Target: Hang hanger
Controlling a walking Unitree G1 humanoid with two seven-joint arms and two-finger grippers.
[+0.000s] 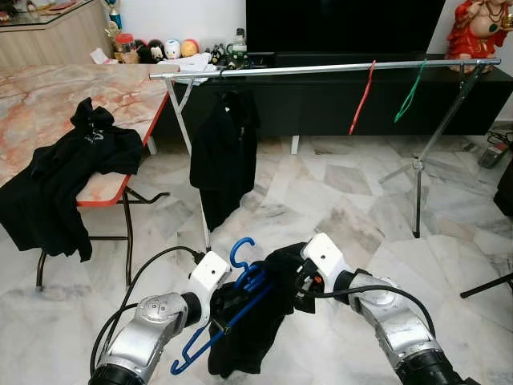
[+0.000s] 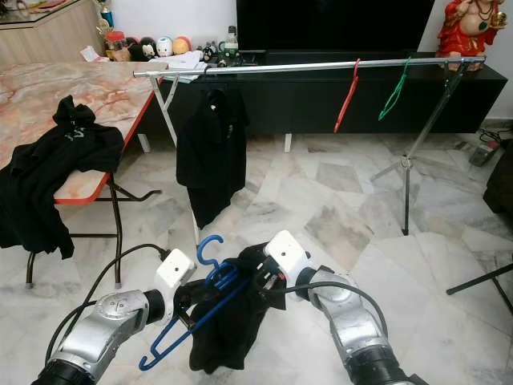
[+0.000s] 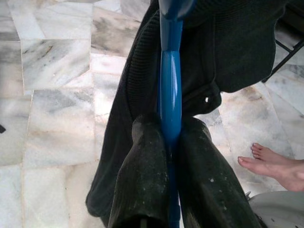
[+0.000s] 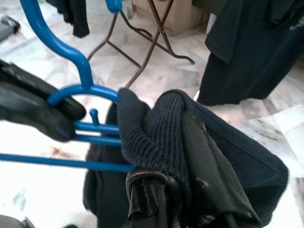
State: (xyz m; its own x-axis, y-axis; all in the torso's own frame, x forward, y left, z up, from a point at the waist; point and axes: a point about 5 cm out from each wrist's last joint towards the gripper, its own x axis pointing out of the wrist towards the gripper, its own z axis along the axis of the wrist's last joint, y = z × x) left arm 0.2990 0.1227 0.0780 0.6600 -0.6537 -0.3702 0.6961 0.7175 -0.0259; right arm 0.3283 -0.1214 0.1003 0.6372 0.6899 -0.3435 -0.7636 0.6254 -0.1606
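Over the marble floor (image 1: 337, 208), short of the clothes rail (image 1: 321, 69), the left gripper (image 1: 218, 308) pinches the blue hanger (image 1: 232, 309) while the right gripper (image 1: 298, 290) clamps the black garment (image 1: 256, 329); best to seat the collar before lifting.

blue plastic hanger (image 1: 228, 301), tilted, hook up, held low over floor. black knit garment (image 1: 256, 321) draped partly over its right side, hanging down.

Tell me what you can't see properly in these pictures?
- Right gripper fingers: wrist view, wrapped in the black shirt; open or shut unclear.
- Blue hanger: its right half is hidden inside the shirt.
- Person's foot: left wrist view, cut off by the edge.
- Toys behind the rail: too small.
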